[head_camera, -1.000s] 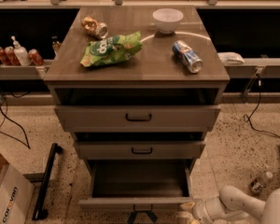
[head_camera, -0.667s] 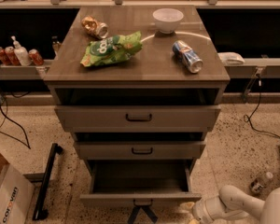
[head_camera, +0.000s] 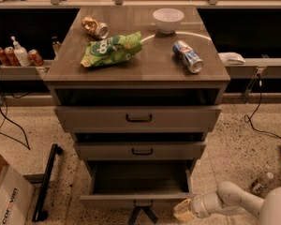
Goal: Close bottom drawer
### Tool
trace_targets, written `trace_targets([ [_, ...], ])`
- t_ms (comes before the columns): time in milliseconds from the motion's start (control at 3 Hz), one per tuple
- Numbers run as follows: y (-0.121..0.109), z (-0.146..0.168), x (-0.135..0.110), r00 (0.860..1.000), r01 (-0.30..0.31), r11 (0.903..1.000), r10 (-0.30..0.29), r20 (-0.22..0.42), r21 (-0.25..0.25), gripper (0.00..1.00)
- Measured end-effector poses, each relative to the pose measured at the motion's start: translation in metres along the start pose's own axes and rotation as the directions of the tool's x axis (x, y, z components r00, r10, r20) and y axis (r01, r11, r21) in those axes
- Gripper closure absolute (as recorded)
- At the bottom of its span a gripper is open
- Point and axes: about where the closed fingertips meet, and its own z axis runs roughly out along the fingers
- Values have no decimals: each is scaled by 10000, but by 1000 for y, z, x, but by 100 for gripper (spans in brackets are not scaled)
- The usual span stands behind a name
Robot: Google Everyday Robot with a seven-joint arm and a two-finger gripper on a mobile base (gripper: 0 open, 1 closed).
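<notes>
The bottom drawer (head_camera: 136, 200) of the grey-brown cabinet stands pulled out. Its deep plain box is empty and its narrow front with a small dark bar handle (head_camera: 143, 203) faces me near the lower edge of the camera view. My gripper (head_camera: 182, 211) is at the end of the white arm coming in from the lower right. It sits right against the right end of the drawer front, at about handle height.
The two upper drawers (head_camera: 138, 118) are partly out. On the cabinet top lie a green chip bag (head_camera: 110, 48), a blue can (head_camera: 188, 56), a crushed can (head_camera: 94, 27) and a white bowl (head_camera: 168, 19). A cardboard box (head_camera: 4, 196) and black bar (head_camera: 47, 182) are left; a bottle (head_camera: 262, 182) right.
The drawer front seems slightly farther in than a second ago, and my gripper has stayed at its right end.
</notes>
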Motion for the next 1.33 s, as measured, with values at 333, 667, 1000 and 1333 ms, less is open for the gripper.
trace_targets([
  [333,-14,11,-13,9992,343,9994,-342,202,-61,88],
  [667,-32,23,-25,9977,559,9984,-555,385,-74,100],
  [1000,-49,28,-33,9964,671,9977,-676,521,119,100],
  [1333,-49,28,-33,9963,671,9977,-676,521,122,100],
])
